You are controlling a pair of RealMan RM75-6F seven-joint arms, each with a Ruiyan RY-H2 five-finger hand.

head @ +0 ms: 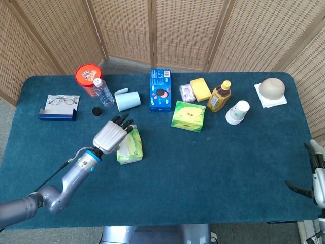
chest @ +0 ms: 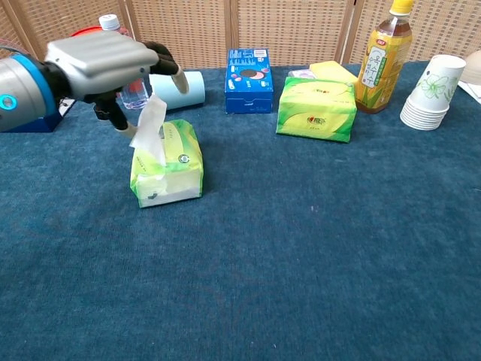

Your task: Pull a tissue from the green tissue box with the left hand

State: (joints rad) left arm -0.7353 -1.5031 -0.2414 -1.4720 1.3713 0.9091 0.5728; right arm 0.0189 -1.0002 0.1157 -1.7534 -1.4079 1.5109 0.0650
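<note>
The green tissue box (head: 132, 149) (chest: 170, 164) lies left of the table's middle, with a white tissue (chest: 149, 125) standing up from its top. My left hand (head: 113, 134) (chest: 104, 59) hovers over the box's left side. Its fingers reach across above the tissue and its thumb hangs down just left of it. The tissue stands between thumb and fingers, and I see no pinch on it. In the head view the hand hides most of the tissue. My right hand (head: 317, 179) shows only partly at the far right table edge, fingers apart, holding nothing.
A second green pack (head: 188, 116) lies right of centre. Behind the box stand a tipped pale-blue cup (head: 128, 100), water bottle (head: 103, 92), red tub (head: 87, 75) and blue carton (head: 160, 90). Glasses (head: 63, 100) rest on a case at left. A juice bottle (head: 219, 96) and paper cups (head: 238, 112) stand at right.
</note>
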